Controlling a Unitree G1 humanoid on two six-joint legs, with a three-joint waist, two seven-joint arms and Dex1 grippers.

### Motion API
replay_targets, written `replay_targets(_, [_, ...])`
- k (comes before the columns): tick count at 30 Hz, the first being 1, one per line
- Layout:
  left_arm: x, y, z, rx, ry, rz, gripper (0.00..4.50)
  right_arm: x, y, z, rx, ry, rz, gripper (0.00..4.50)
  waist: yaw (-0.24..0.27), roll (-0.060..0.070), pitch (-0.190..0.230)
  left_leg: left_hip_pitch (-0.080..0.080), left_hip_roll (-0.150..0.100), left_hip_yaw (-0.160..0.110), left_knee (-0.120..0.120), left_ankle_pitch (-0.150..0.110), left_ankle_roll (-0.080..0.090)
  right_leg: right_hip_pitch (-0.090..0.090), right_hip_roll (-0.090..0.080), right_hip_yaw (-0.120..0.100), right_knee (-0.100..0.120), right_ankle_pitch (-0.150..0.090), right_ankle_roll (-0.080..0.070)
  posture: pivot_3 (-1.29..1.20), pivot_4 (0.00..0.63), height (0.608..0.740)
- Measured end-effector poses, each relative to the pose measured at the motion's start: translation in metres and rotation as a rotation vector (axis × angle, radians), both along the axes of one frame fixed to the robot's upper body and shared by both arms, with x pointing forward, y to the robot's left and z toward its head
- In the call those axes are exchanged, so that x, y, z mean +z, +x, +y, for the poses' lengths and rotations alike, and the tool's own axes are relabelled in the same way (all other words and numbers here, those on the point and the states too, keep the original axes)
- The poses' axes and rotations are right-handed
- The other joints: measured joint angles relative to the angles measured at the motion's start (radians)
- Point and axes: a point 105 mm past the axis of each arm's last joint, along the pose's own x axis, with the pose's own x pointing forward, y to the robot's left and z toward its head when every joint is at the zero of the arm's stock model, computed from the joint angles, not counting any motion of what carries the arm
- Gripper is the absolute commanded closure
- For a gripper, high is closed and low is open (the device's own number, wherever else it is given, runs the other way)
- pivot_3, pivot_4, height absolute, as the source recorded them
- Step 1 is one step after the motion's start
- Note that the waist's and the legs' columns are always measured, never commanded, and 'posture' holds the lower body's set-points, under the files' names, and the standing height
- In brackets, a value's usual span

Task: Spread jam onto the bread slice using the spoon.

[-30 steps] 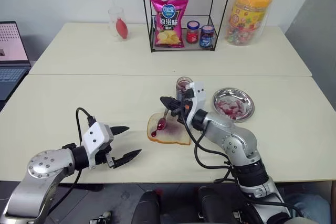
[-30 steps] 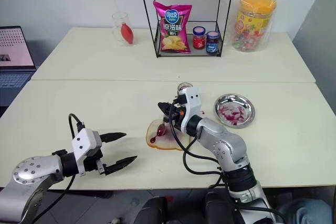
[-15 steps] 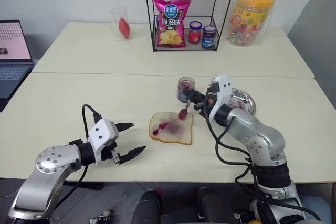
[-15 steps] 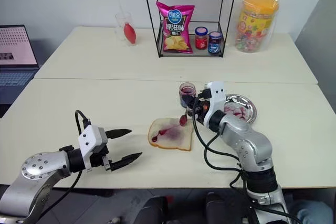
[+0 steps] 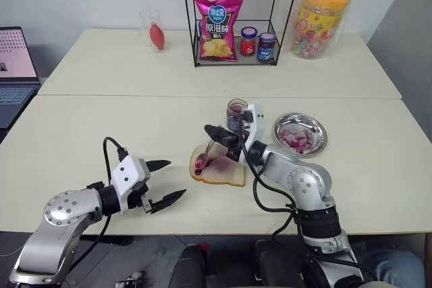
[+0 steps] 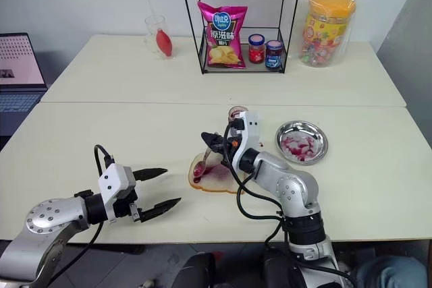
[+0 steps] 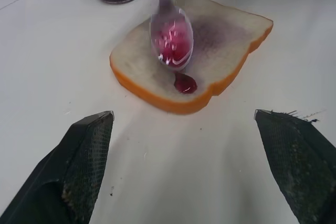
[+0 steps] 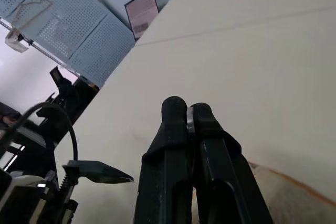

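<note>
Head view: I see the right gripper (image 5: 214, 133) pinched on the spoon (image 5: 206, 154), bowl over the bread slice (image 5: 217, 174). Open jar (image 5: 235, 114) behind holds dark jam; metal dish (image 5: 300, 133) has red smears. Left gripper (image 5: 165, 183) spread wide, empty.
Left wrist: jam (image 7: 185, 83) blob on the bread's near edge.
Right wrist: fingers (image 8: 173, 124) clamped on the handle.

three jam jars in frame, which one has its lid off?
The jar on the near table, just behind the bread slice and right tool. It has no lid; the two small jars in the wire rack are capped.
</note>
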Motion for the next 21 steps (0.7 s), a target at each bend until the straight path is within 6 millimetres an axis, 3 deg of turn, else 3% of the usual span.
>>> replay_targets(8, [0.001,0.0,-0.001,-0.005,0.0,-0.002,0.0,-0.014,0.008,-0.014,-0.053,-0.026,0.02,4.47,0.001,0.0,0.0,0.0,0.0,0.0,0.0,0.0,0.0,0.0,0.0,0.0,0.0,0.0,0.0,0.0,0.15,0.74])
replay_targets(21, [0.005,0.005,-0.003,-0.018,-0.003,-0.025,0.0,-0.009,0.019,-0.074,-0.212,-0.019,0.038,4.47,0.009,0.0,0.0,0.0,-0.001,0.0,0.001,0.0,0.0,0.001,0.0,0.0,0.0,0.0,0.001,0.0,0.15,0.74])
